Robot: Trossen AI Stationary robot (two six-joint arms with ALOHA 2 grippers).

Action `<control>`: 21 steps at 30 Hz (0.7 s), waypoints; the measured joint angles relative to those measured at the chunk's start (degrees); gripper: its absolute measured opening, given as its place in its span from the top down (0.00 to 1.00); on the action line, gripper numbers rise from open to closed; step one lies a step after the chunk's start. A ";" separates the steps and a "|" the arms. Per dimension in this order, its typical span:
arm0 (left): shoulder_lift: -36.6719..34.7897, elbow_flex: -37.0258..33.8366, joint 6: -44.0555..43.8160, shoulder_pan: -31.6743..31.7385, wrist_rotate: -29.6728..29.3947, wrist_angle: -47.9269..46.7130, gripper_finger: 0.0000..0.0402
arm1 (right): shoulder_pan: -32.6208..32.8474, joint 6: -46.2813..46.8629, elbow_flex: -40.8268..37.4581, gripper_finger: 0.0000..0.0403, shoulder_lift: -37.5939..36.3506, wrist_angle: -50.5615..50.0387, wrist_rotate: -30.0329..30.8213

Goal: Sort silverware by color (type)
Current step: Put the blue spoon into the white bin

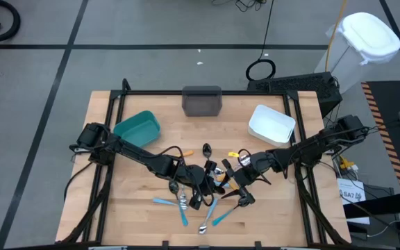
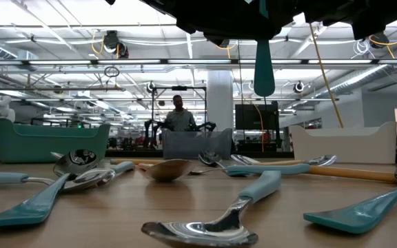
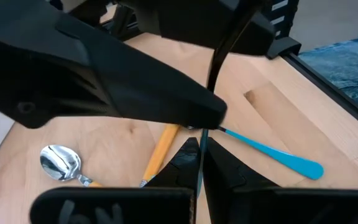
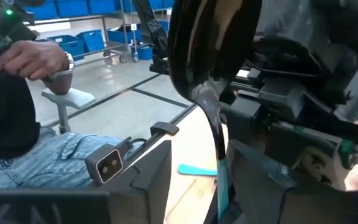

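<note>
**A:** Where's the spoon (image 4: pixel 211 74)?

**B:** Mid-table, above the pile (image 1: pixel 201 208). Your left gripper (image 3: pixel 199 155) is clenched on its blue handle, black head up. Your right gripper (image 4: pixel 222 190) sits at the same handle, but I can't tell if it grips.

**A:** So?

**B:** Get the right firmly closed before you loosen the left. Then lift clear.

A black-headed spoon (image 4: pixel 213 68) with a teal handle stands upright between the right gripper (image 4: pixel 224 186)'s dark fingers. Beyond, a seated person's hand (image 4: pixel 33 59) grips a handle.
</note>
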 joint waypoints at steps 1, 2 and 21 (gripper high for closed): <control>0.00 0.00 0.05 0.00 0.01 0.00 0.98 | 0.00 0.08 0.00 0.65 0.00 0.00 0.00; 0.00 0.00 0.08 0.00 0.00 0.00 0.98 | 0.00 0.10 0.00 0.67 0.00 0.06 0.00; 0.02 0.00 -0.43 0.00 0.01 0.04 0.98 | -0.69 0.15 -0.01 0.86 0.00 -0.01 -0.02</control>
